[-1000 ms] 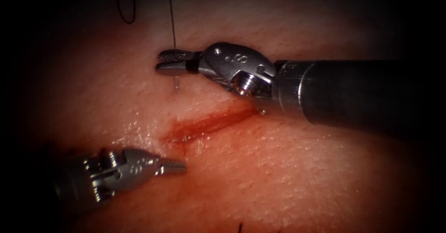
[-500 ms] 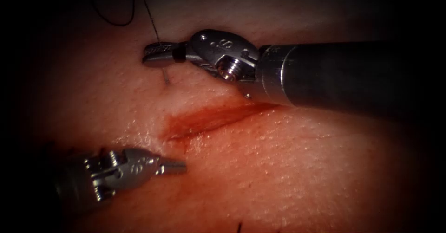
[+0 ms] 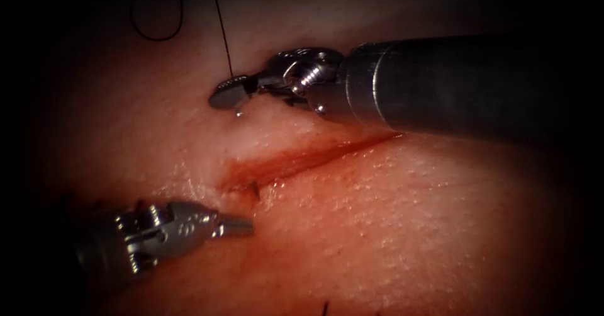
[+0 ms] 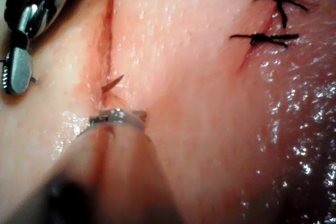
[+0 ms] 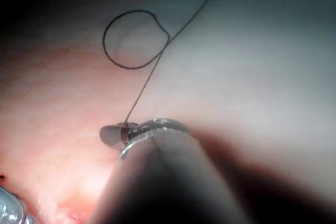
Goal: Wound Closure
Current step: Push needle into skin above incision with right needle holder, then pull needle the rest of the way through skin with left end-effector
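Note:
The cut (image 3: 296, 158) runs slantwise across the tissue (image 3: 390, 228), wet with red fluid. My right tool (image 3: 228, 93) sits just above the cut's left end, jaws shut on the needle (image 3: 239, 109) near its tail, where the dark thread (image 3: 221, 33) leaves it. Below the jaws the needle enters the tissue. Its dark tip (image 3: 255, 191) pokes out at the cut's left end, and the same tip (image 4: 112, 83) shows in the left wrist view. My left tool (image 3: 238, 226) lies below that tip, jaws shut and holding nothing. The right tool (image 4: 16, 72) also shows in the left wrist view.
The thread rises from the needle and curls into a loop (image 5: 134, 40) on the tissue beyond the right tool. Two tied dark stitches (image 4: 273, 38) lie on a further stretch of the wound. A short cut end of thread (image 3: 325, 308) shows at the near edge.
The right tool's wrist has rolled and shifted slightly right, driving the needle deeper. The needle tip has come out at the cut's left end. The left tool has stayed put.

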{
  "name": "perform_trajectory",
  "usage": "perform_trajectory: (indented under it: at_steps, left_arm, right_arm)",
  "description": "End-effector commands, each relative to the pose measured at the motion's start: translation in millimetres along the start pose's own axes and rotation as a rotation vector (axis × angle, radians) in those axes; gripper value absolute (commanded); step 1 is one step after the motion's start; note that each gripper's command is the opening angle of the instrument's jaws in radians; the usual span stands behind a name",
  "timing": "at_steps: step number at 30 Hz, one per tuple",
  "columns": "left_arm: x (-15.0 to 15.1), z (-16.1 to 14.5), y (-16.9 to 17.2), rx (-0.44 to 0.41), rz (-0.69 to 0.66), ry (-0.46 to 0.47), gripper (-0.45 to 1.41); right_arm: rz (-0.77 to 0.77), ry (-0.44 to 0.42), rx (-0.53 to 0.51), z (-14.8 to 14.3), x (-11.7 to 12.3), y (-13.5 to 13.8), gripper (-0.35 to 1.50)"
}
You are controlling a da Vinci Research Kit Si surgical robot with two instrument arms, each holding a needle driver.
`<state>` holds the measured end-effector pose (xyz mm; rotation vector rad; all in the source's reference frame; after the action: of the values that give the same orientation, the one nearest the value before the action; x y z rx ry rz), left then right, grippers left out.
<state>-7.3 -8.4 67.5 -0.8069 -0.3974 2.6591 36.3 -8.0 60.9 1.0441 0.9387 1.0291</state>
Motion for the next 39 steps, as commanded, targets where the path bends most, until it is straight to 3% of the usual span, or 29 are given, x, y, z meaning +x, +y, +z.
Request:
perform_trajectory:
  at_steps: [1, 12, 16, 17, 21, 24, 32, 39]
  left_arm:
    - [0.1, 0.7, -0.3, 0.0, 0.001, 0.001, -0.45]
    - [0.3, 0.3, -1.0, -0.01, 0.022, -0.002, -0.45]
    - [0.6, 0.0, -1.5, 0.004, 0.08, 0.033, -0.45]
    - [0.7, -0.1, -1.6, 0.008, 0.094, 0.043, -0.45]
    - [1.2, 0.1, -1.8, 0.008, 0.157, 0.093, -0.45]
    - [1.6, 0.4, -1.8, 0.025, 0.198, 0.127, -0.45]
    - [2.0, 1.2, -0.1, 0.122, 0.326, 0.278, -0.45]
    - [2.1, 0.8, -0.1, 0.2, 0.347, 0.356, -0.38]
  right_arm:
    - [0.023, -0.017, 0.027, 1.0, -0.2, -0.3, -0.35]
    - [0.053, -0.125, 0.117, 1.9, -4.0, -2.0, -0.35]
    - [-0.03, -0.091, 0.147, 1.2, -4.1, -1.8, -0.33]
    - [-0.07, -0.064, 0.128, 0.9, -4.0, -1.6, 0.0]
    - [-0.223, -0.015, 0.088, -0.7, -2.8, -0.5, 0.94]
    - [-0.291, 0.057, 0.071, -2.3, -1.5, 0.9, 1.16]
    - [-0.343, 0.178, 0.028, -7.4, 1.1, 4.0, 1.23]
    - [-0.341, 0.233, 0.004, -10.4, 1.6, 4.9, 1.15]
